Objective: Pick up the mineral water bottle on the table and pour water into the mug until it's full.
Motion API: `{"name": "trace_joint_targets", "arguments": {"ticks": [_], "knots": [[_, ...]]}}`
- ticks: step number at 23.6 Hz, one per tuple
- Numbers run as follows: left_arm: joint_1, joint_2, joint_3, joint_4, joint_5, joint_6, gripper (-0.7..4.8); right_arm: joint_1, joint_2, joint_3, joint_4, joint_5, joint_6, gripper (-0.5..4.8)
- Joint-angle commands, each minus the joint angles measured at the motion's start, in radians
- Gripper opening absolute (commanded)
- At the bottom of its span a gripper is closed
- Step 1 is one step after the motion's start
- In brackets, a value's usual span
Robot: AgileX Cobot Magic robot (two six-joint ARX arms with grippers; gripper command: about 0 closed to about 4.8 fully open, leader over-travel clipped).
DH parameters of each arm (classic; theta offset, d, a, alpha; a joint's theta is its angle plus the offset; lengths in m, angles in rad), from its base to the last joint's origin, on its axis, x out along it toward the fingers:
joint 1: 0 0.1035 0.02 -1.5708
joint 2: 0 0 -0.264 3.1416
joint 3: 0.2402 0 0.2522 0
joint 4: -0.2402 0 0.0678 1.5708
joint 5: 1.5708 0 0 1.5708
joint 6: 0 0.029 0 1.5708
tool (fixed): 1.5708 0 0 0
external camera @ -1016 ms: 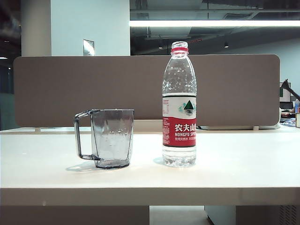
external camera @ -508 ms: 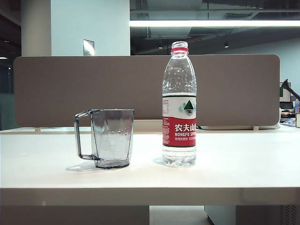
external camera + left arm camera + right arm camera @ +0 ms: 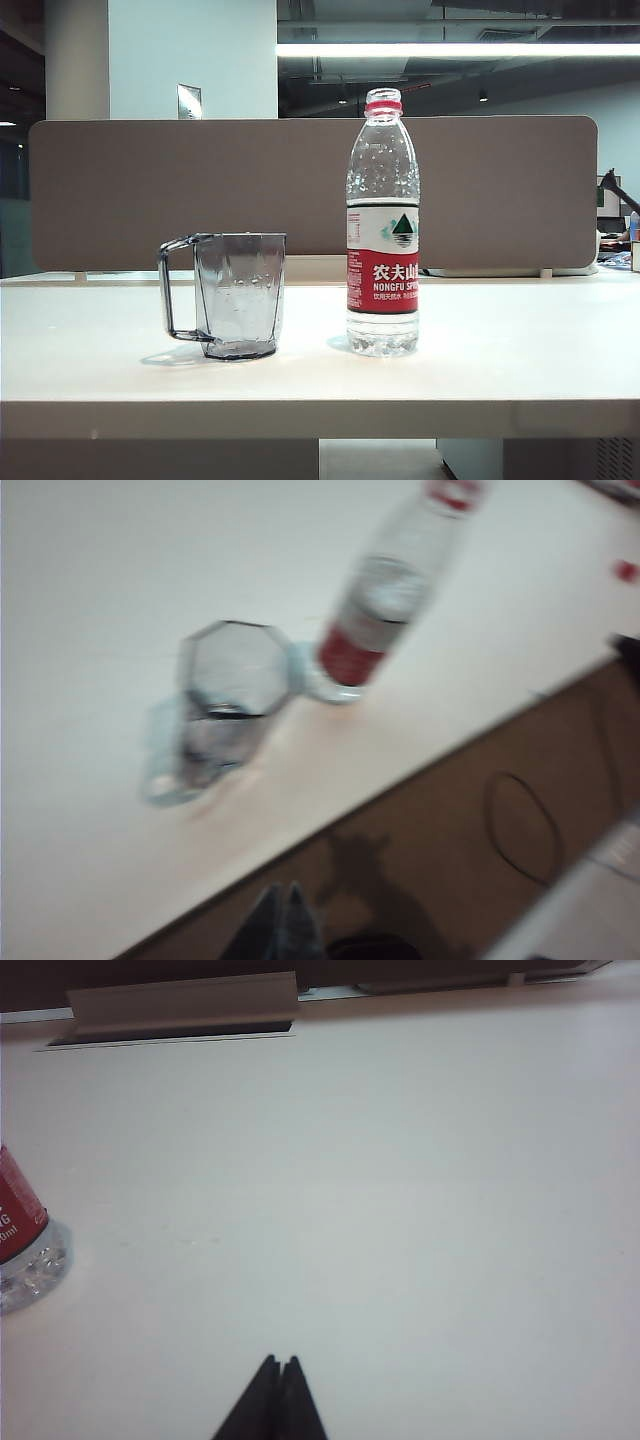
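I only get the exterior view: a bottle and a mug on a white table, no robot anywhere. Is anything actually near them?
Observer: Yes. The left wrist view shows the left tool hanging off the table's near edge, looking down on the mug and the mineral water bottle. It touches neither.
Operator: Is it open to grab?
Observer: No, its fingers look pressed together, though that picture is blurred.
Operator: And the other arm?
Observer: The right tool is shut too, low over bare tabletop, with only the bottle's base at the edge of its view.
Operator: Anything in the mug?
Observer: From above, the left wrist view shows no clear waterline; too blurred to be sure.
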Motion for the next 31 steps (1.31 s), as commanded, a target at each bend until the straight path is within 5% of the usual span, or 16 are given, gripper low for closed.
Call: {"name": "trace_joint_targets", "arguments": {"ticks": [1, 9, 13, 31], "knots": [[-0.001, -0.003, 0.005, 0.005, 0.139, 0.125, -0.05, 0.000, -0.001, -0.007, 0.013, 0.002, -0.001, -0.05], [-0.001, -0.003, 0.005, -0.006, 0.086, 0.150, -0.05, 0.000, -0.001, -0.007, 0.013, 0.002, -0.001, -0.05], [-0.001, -0.002, 0.005, -0.058, -0.019, 0.146, -0.05, 0.000, -0.001, -0.007, 0.013, 0.002, -0.001, -0.05], [-0.001, -0.002, 0.005, -0.077, -0.015, 0.142, -0.05, 0.000, -0.001, -0.007, 0.027, 0.022, -0.008, -0.06]]}}
